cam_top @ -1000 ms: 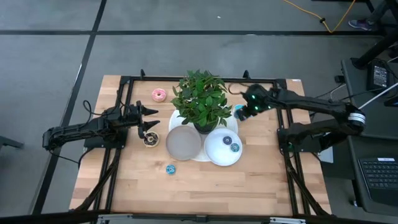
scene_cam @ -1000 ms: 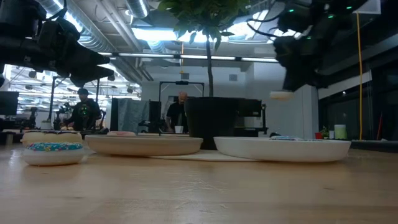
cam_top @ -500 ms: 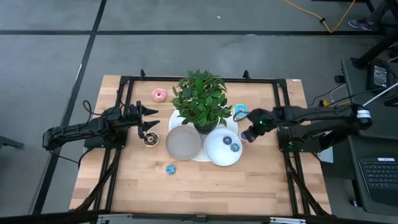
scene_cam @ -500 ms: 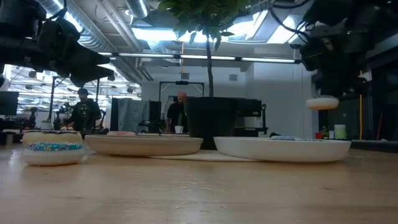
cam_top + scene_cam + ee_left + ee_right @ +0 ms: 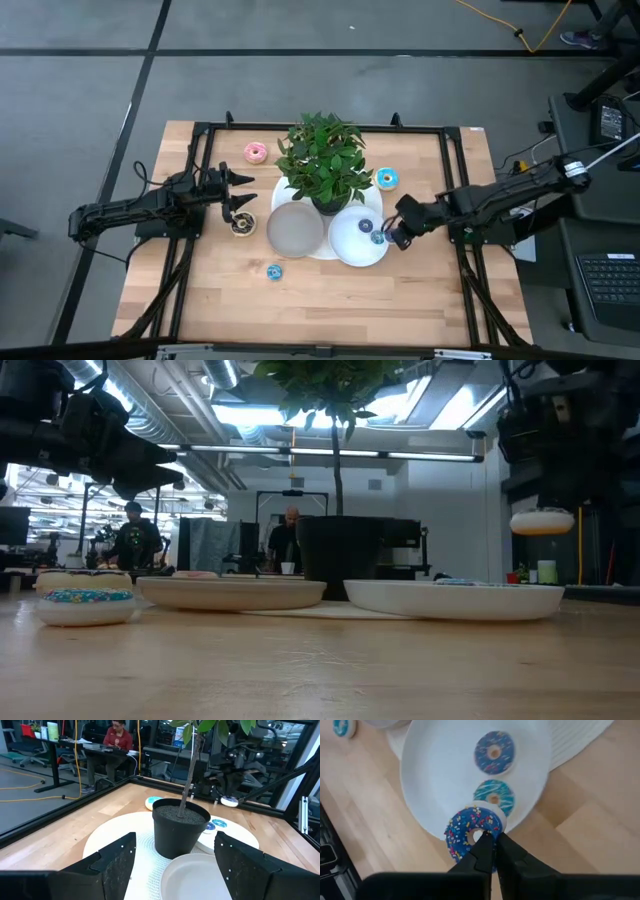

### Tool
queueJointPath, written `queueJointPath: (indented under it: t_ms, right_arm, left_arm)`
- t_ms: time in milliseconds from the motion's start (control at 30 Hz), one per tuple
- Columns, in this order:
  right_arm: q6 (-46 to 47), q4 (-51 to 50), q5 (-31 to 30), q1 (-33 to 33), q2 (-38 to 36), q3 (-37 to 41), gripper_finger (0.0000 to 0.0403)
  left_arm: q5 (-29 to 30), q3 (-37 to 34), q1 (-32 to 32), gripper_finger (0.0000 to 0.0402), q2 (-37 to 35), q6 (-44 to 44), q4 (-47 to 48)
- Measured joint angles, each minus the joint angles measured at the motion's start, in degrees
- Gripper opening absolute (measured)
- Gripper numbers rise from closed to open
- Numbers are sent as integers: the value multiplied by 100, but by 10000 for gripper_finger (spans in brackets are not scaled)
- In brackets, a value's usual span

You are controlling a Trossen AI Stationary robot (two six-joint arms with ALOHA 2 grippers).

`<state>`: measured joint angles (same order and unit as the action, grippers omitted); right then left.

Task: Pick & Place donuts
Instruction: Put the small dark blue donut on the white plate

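Note:
My right gripper [image 5: 493,841] is shut on a dark-blue iced donut with sprinkles [image 5: 465,832], which hangs over the right rim of the white plate [image 5: 345,248]. Two more blue donuts [image 5: 493,752] [image 5: 493,797] lie flat on that plate. Other donuts rest on the table: pink [image 5: 255,152], light blue [image 5: 386,179], small blue [image 5: 274,271] and brown [image 5: 240,224]. My left gripper [image 5: 238,193] waits open at the table's left, level, above the brown donut. My right gripper pinches the donut's ring [image 5: 487,831] between its two fingertips, on the side of the hole nearest the gripper. The fingers slant down from the table's right. In the low view the donut [image 5: 542,522] sits level and lifted clear above the white plate [image 5: 455,598].
A potted plant [image 5: 322,160] stands at the middle on a white mat, with a grey plate [image 5: 294,230] in front of it beside the white one. A black frame [image 5: 455,180] rims the table. Bare wood lies along the near edge.
My right gripper, still shut on the blue donut, has swung from the far right by the light-blue donut toward the near edge and a little down, rolling its wrist. It now stands over the white plate's right rim.

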<state>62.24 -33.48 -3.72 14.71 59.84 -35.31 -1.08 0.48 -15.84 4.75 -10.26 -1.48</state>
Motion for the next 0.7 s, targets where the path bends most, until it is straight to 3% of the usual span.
queueJointPath:
  t_ms: [467,700]
  right_arm:
    - [334,1275,-118,521,1041,-4,17]
    - [44,1301,-139,491,1459,-384,18]
  left_arm:
    - [0,-1,-1,260,0,0,0]
    - [0,1,-1,260,0,2,1]
